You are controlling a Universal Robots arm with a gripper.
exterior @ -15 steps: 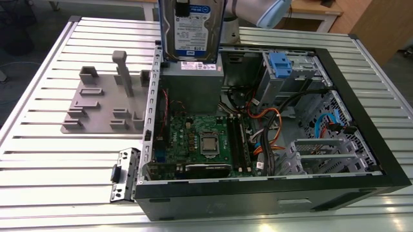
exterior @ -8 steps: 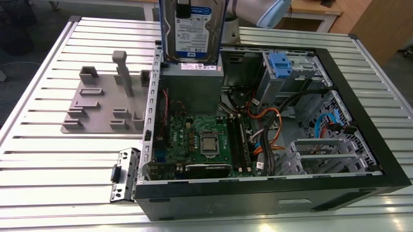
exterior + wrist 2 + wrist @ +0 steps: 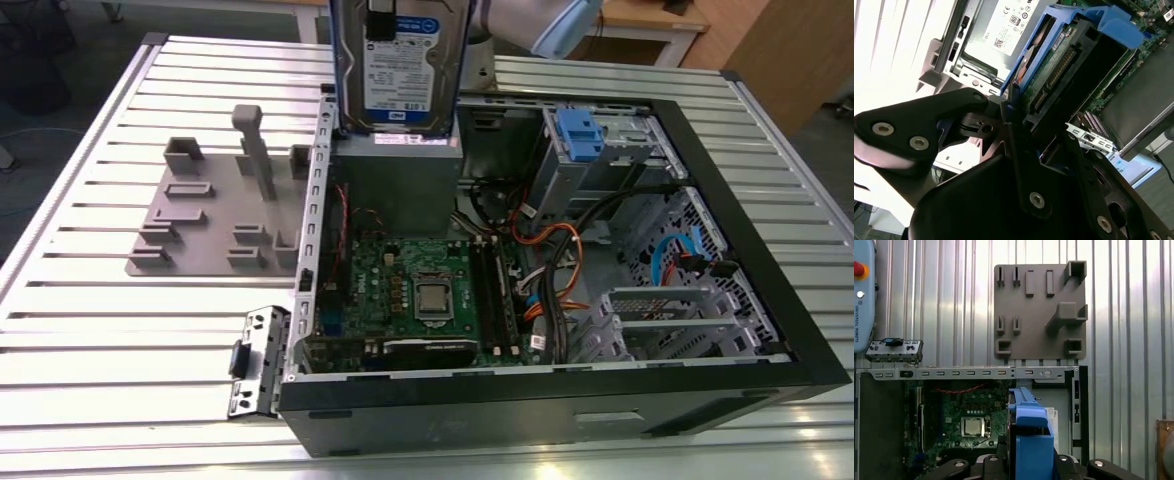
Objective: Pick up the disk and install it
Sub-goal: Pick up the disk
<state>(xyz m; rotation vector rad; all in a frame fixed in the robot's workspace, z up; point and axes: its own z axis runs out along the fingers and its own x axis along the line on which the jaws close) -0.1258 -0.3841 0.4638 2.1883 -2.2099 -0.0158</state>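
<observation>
Disk (image 3: 400, 65) held upright over PC case (image 3: 534, 412) on slatted tbl (image 3: 134, 350).

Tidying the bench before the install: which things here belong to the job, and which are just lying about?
Job: disk, upright in the jaws; open computer case.
Lying about: grey fixture plate; small metal bracket beside the case.

Small print marks the label on the disk (image 3: 398, 80), the sticker on the grey box (image 3: 1004, 25) and the blue pendant (image 3: 861, 300).

Blue-railed silver disk (image 3: 398, 62) upright, label facing out, above the open case (image 3: 747, 200)
</observation>
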